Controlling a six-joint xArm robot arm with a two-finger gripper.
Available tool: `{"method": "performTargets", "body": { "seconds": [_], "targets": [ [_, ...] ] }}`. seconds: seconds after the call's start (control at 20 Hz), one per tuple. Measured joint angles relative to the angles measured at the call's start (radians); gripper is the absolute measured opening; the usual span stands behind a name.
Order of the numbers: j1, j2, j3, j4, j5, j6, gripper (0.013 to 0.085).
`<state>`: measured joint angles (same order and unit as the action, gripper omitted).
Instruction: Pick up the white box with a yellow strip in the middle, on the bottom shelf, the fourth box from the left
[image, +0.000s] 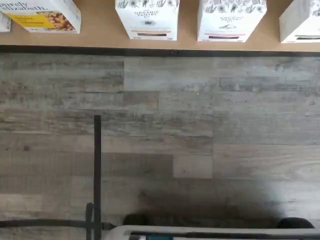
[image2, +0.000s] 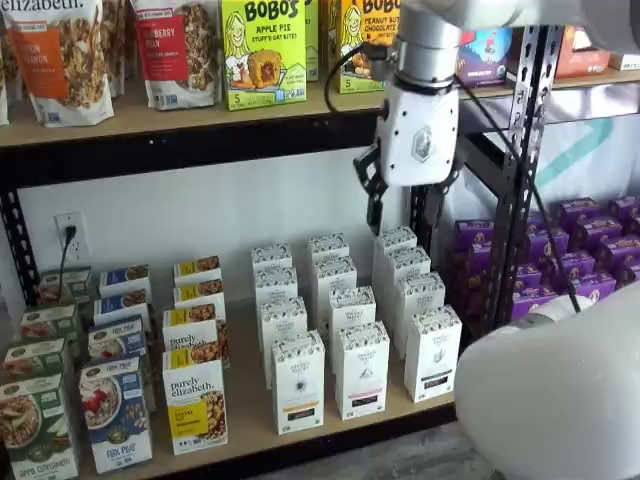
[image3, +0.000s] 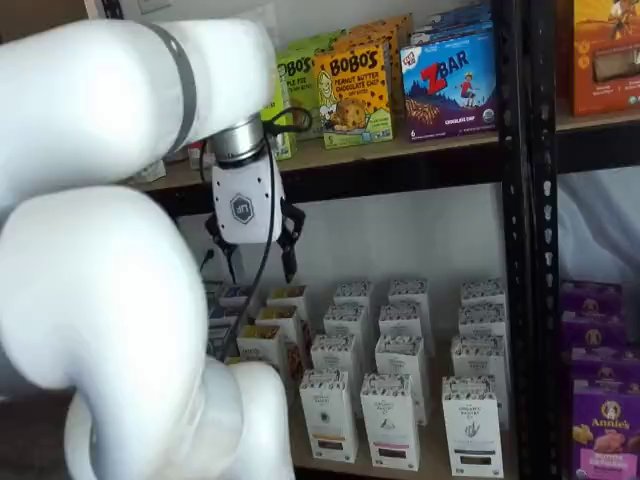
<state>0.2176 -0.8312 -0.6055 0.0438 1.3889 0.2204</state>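
Observation:
The white box with a yellow strip (image2: 298, 381) stands upright in the front row of the bottom shelf (image2: 246, 424), right of a purely elizabeth box (image2: 194, 404). It also shows in the wrist view (image: 147, 19), near the shelf's black front beam (image: 160, 50). In a shelf view it is the leftmost front white carton (image3: 328, 415). My gripper (image3: 252, 256) hangs well above and in front of the white cartons, in front of the upper shelf, with a gap between its two black fingers and nothing in them. It shows in both shelf views (image2: 405, 205).
Like white cartons with a reddish strip (image2: 362, 368) and a dark strip (image2: 432, 352) stand to the right, with rows of more behind. Cereal boxes (image2: 114, 410) stand at the left, purple boxes (image2: 580, 255) beyond the black upright (image2: 520, 170). Wood-plank floor (image: 160, 140) lies below.

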Motion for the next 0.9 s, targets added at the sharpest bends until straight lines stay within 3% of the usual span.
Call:
{"method": "performTargets", "body": {
  "seconds": [0.15, 0.3, 0.55, 0.9],
  "targets": [
    [0.036, 0.029, 0.024, -0.008, -0.055, 0.035, 0.085],
    [0.083, 0.062, 0.049, -0.059, -0.127, 0.097, 0.085],
    [0.106, 0.102, 0.078, -0.059, -0.233, 0.121, 0.085],
    [0.137, 0.2, 0.068, -0.078, -0.302, 0.162, 0.085]
  ]
}}
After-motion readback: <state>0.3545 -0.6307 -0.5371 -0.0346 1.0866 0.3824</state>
